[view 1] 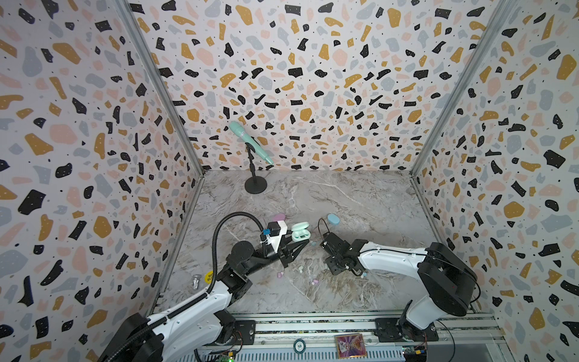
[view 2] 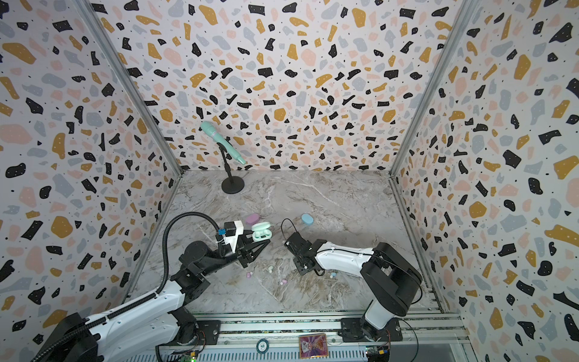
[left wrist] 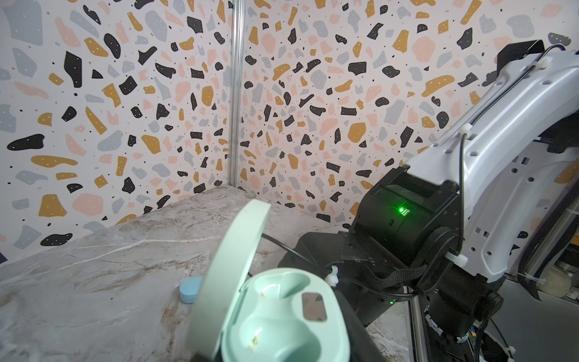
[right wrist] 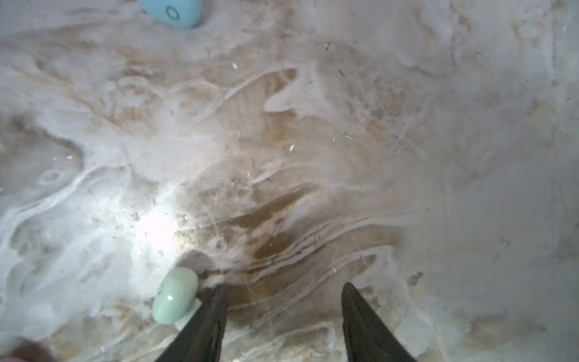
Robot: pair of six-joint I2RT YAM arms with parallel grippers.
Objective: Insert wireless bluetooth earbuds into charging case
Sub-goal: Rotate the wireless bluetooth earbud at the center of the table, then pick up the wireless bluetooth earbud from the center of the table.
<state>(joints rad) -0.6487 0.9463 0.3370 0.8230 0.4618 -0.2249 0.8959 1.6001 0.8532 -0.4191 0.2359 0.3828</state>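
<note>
Our mint case [left wrist: 282, 313], clamped in the left gripper [view 1: 299, 243], shows both sockets [left wrist: 275, 338] empty; we have seated nothing. The right gripper [right wrist: 283, 285] gapes empty beside a mint earbud [right wrist: 175, 296], other earbuds [view 1: 300, 268] loose at the case's six o'clock.

The mint case [left wrist: 282, 313] runs off the edge of the left wrist view, and its raised lid [left wrist: 232, 266] hides part of the light blue case [left wrist: 189, 291]. Right wrist view's pretty smeary, with a light blue piece [right wrist: 170, 11] cut by the edge. In both top views the earbuds [view 1: 300, 268] are just specks.

Twin overhead views, two wrist close-ups
</note>
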